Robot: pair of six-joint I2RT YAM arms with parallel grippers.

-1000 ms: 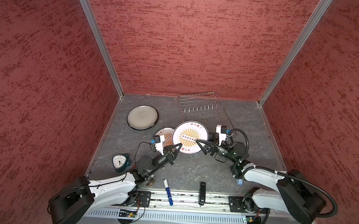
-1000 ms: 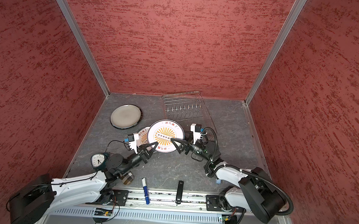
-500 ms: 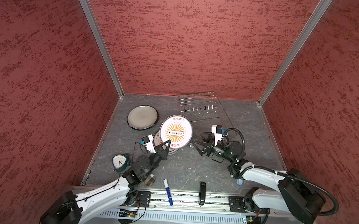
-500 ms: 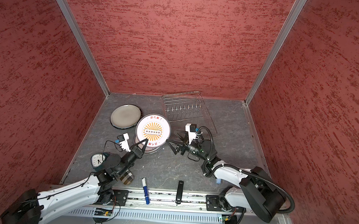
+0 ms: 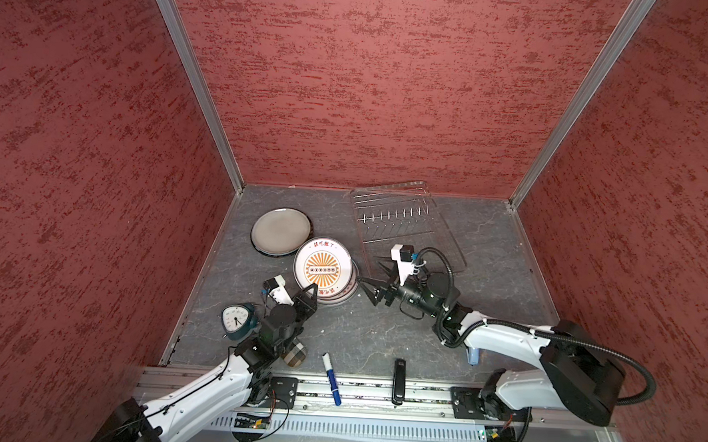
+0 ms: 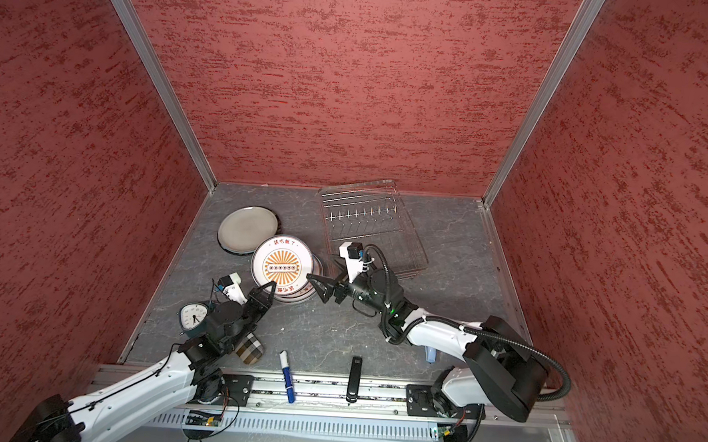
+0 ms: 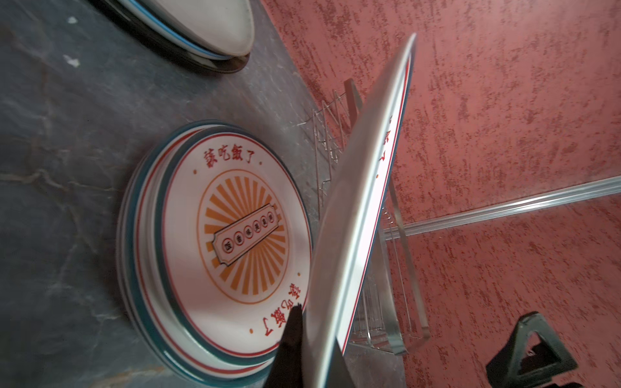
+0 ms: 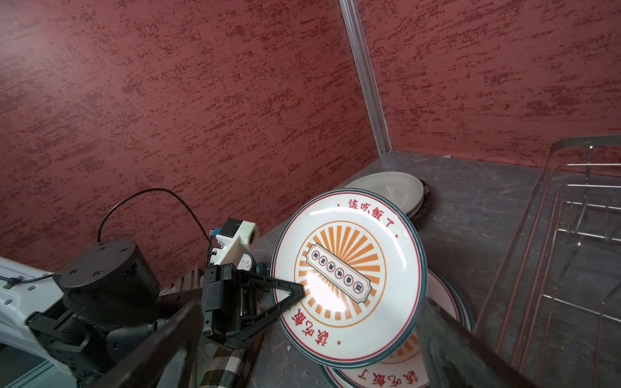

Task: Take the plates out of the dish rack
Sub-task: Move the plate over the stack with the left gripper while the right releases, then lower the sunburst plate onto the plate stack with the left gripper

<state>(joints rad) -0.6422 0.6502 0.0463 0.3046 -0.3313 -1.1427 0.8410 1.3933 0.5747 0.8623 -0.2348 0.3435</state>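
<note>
The plates (image 6: 247,228) lie left of the dish rack (image 5: 402,220) in both top views, apart from it. A grey plate (image 5: 280,230) is flat on top of other plates. Beside it is a stack (image 5: 352,290) of sunburst ones, and one sunburst plate (image 5: 327,266) hangs tilted over the stack. The left gripper (image 5: 312,288) pinches its near rim. The right gripper (image 5: 369,271), just beside the stack, has its fingers spread wide and holds nothing. A clock (image 5: 237,322) stands near the left arm.

In the left wrist view the sunburst plate (image 7: 353,218) is seen almost edge-on, with one black finger (image 7: 290,336) against its underside. The stack (image 7: 232,235) lies flat beyond it.

In the right wrist view the sunburst plate (image 8: 346,278) turns its decorated face to the camera, and a left fingertip (image 8: 289,292) presses on that face. The right fingers (image 8: 161,346) are far apart and blurred.
</note>
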